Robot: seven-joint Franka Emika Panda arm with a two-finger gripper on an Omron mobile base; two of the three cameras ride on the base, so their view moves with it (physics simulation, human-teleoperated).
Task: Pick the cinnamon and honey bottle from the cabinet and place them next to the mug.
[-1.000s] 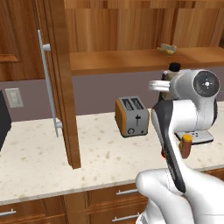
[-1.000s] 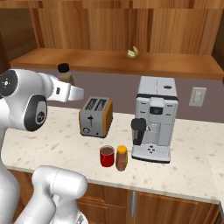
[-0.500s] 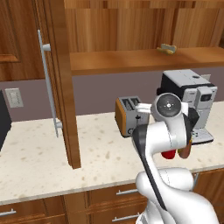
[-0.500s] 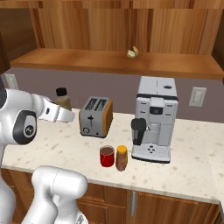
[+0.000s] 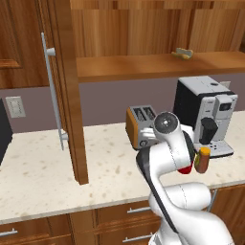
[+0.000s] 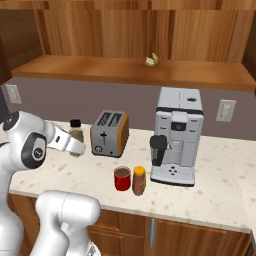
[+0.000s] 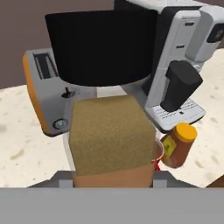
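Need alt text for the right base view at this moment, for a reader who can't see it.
The tool, shut on the cinnamon, holds it left of the toaster. The mug and honey bottle stand side by side before the coffee machine.

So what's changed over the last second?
The gripper, shut on the cinnamon, has carried it down from shelf height to just left of the toaster. The honey bottle and mug have stayed side by side by the coffee machine.

In the hand view the cinnamon (image 7: 109, 135) hides the tool's fingertips and most of the mug (image 7: 158, 151).
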